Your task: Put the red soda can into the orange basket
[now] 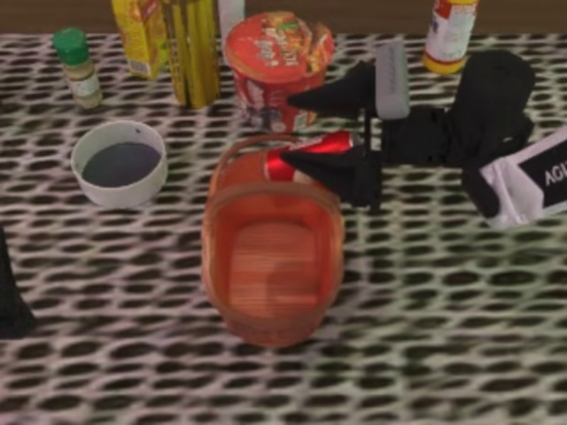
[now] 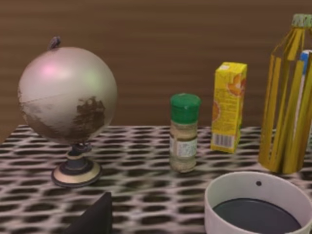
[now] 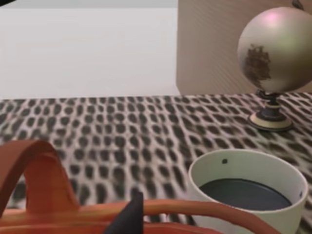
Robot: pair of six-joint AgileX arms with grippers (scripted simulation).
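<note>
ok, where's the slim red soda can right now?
In the top view the slim red soda can lies sideways in the right gripper, over the far rim of the oval orange plastic basket, just in front of the big red noodle cup.

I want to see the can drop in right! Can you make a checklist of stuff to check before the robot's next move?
1. Red soda can held by the right gripper: ok, the fingers sit on either side of it and the can lies sideways.
2. Can over the orange basket: partly ok, it hangs over the far rim near the handle, not over the middle.
3. Basket floor free: ok, nothing lies in it.
4. Red noodle cup close behind the gripper: ok, apart from it.
5. White bowl out of the way: ok, at the basket's left.
6. Left arm parked at the table's left edge: ok.
</note>
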